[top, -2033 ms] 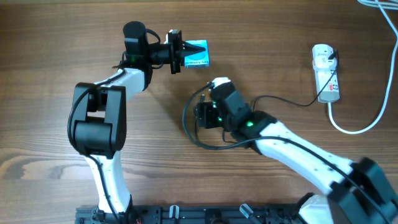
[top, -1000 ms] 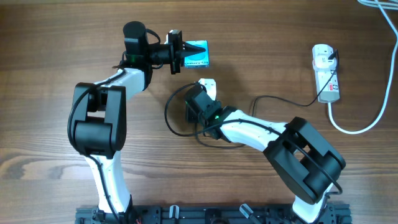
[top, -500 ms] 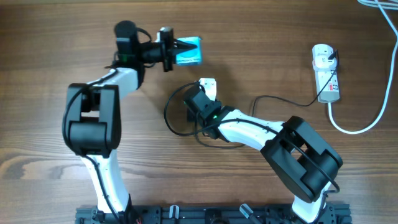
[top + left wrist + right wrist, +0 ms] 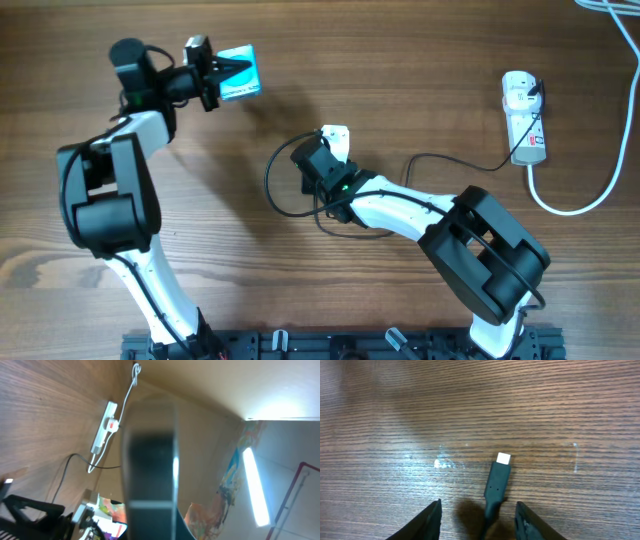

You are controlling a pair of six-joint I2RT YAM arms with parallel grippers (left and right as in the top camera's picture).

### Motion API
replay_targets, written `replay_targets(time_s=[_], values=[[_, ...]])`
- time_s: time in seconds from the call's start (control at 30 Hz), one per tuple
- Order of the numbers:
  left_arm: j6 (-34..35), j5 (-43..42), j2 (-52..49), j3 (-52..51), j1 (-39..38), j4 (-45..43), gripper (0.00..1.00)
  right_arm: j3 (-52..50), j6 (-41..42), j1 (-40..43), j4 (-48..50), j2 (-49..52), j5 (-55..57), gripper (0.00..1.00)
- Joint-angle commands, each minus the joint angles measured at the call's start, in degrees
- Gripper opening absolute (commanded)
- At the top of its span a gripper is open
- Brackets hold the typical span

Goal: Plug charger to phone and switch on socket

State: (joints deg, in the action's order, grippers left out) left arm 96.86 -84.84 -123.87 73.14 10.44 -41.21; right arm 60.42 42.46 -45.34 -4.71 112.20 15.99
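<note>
Since half a second ago the left gripper (image 4: pixel 218 72) has swung up and leftward in the overhead view, carrying the phone (image 4: pixel 240 72) with it. Its fingers are clamped on the phone's left end, turquoise screen showing. The right gripper (image 4: pixel 479 506) sits low over the table (image 4: pixel 60 300), fingers partly open. The charger (image 4: pixel 497 480) tip lies loose between them, ungripped. Its black cable runs off toward the socket (image 4: pixel 523 118), well apart near the right edge, where a thick white cord (image 4: pixel 585 195) trails away.

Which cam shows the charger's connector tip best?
Right wrist: the connector lies flat just ahead of the open right hand, metal tip clear. Overhead shows only the cable loop; the tip is not visible there. Left wrist: distant cable, no tip.
</note>
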Motion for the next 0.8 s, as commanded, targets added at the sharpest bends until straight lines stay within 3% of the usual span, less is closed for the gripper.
replay_targets(time_s=[0.0, 0.2, 0.33, 0.77], values=[[-3.74, -4.48, 0.04, 1.25, 3.08, -0.57, 0.04, -0.48, 1.20, 0.13, -1.36, 3.28, 1.25, 0.45], [-3.74, -5.18, 0.04, 1.22, 4.48, -1.66, 0.04, 7.28, 1.31, 0.13, -9.94, 9.68, 1.84, 0.45], [-3.74, -5.18, 0.04, 1.22, 4.42, -1.88, 0.04, 12.68, 2.75, 0.07, -16.24, 13.44, 2.01, 0.39], [-3.76, -5.18, 0.04, 1.22, 4.42, -1.88, 0.04, 13.22, 7.89, -0.02, -20.94, 14.40, -0.15, 0.36]])
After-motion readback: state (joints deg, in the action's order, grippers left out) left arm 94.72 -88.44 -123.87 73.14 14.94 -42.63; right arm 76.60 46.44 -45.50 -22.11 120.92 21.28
